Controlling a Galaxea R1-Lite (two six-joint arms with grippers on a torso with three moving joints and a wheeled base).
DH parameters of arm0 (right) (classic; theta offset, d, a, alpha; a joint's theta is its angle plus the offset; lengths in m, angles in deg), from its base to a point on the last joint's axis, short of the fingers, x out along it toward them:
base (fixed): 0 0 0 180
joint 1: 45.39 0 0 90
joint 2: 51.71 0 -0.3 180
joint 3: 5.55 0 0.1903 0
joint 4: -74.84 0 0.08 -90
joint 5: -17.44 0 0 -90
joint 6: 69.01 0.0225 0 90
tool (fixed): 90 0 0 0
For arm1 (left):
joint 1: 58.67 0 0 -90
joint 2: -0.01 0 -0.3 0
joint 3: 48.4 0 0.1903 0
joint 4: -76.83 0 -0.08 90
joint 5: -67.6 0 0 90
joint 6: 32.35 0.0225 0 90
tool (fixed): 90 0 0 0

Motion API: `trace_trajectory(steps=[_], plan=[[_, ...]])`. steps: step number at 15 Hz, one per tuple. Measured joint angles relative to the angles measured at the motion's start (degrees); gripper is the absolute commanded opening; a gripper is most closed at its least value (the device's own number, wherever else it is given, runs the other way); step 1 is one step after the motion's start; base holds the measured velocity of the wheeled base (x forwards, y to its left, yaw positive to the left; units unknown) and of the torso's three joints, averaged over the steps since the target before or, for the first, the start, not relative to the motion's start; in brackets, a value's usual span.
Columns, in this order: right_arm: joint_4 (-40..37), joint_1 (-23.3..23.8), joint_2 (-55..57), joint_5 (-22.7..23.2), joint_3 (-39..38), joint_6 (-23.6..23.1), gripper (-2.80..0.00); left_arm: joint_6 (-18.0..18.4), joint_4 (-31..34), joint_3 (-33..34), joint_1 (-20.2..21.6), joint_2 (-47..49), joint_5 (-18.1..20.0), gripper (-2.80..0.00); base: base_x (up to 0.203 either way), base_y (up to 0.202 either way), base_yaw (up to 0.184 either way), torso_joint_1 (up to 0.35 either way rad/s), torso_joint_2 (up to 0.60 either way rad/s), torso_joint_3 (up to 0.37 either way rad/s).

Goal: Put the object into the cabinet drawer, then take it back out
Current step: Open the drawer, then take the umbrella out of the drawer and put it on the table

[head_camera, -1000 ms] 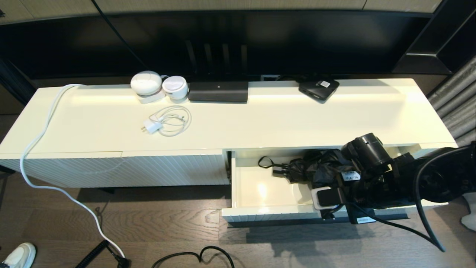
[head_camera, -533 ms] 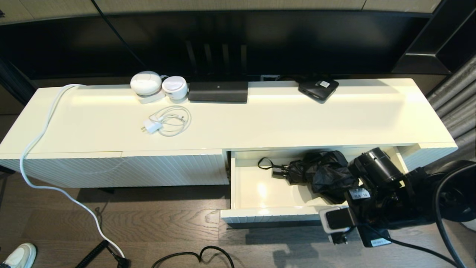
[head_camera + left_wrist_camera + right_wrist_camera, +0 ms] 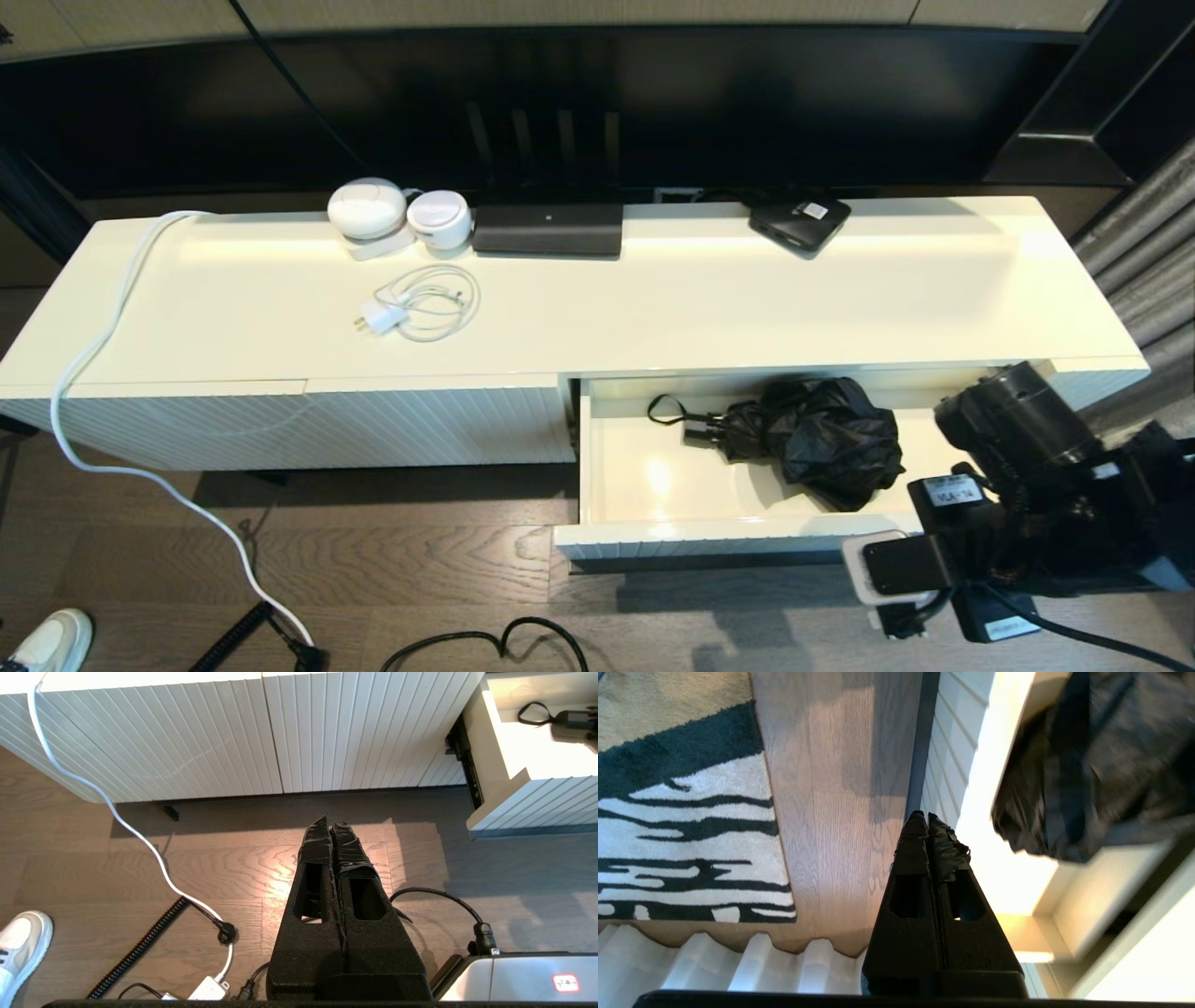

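the cabinet drawer stands pulled out at the right end of the long cream cabinet, its fluted front toward the robot. the umbrella lies inside it, on the smooth cream floor toward the back wall and a little right of the drawer's middle, with its loose black fabric bunched up. its short handle and thin wrist loop point toward the drawer's left wall.

the right pincer is outside the drawer, over the wooden floor just in front of the drawer's right front corner. its two fingers are pressed together with nothing between them. the umbrella lies apart from it, inside the drawer beyond the front rim, untouched. in the head view the right arm covers the drawer's right end.

the left pincer hangs over the floor in front of the closed fluted panel, left of the drawer, fingers together and empty.

on the cabinet top a long black device and a flat black box with a white label sit along the back edge, beside two white round gadgets. a coiled white charger cable lies nearer the front.
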Motion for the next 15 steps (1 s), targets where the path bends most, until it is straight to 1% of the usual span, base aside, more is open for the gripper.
trace_trajectory(steps=[3, 6, 7, 8, 11, 15], plan=[[-7.8, -1.0, -9.9, -0.7, 0.1, 0.0, -2.8, 0.0, 0.0, 0.0, 0.0, 0.0, 0.0, -2.8, 0.0, 0.0, 0.0, 0.0, 0.0, 0.0], [-10.3, -1.2, -17.1, -1.6, 2.0, -0.3, -2.8, 0.0, 0.0, 0.0, 0.0, 0.0, 0.0, -2.8, 0.0, 0.0, 0.0, 0.0, 0.0, 0.0], [-11.5, -1.3, -18.1, -2.0, 3.2, -0.4, 0.0, 0.0, 0.0, 0.0, 0.0, 0.0, 0.0, -2.8, 0.0, 0.0, 0.0, 0.0, 0.0, 0.0], [-13.1, -1.4, -18.6, -2.7, 4.2, -0.5, 0.0, 0.0, 0.0, 0.0, 0.0, 0.0, 0.0, -2.8, 0.0, 0.0, 0.0, 0.0, 0.0, 0.0], [-13.4, -2.1, -17.0, -3.1, 6.1, -0.4, 0.0, 0.0, 0.0, 0.0, 0.0, 0.0, 0.0, -2.8, 0.0, 0.0, 0.0, 0.0, 0.0, 0.0], [-13.5, -3.2, -8.0, -3.3, 12.0, -0.8, 0.0, 0.0, 0.0, 0.0, 0.0, 0.0, 0.0, -2.8, 0.0, 0.0, 0.0, 0.0, 0.0, 0.0]])
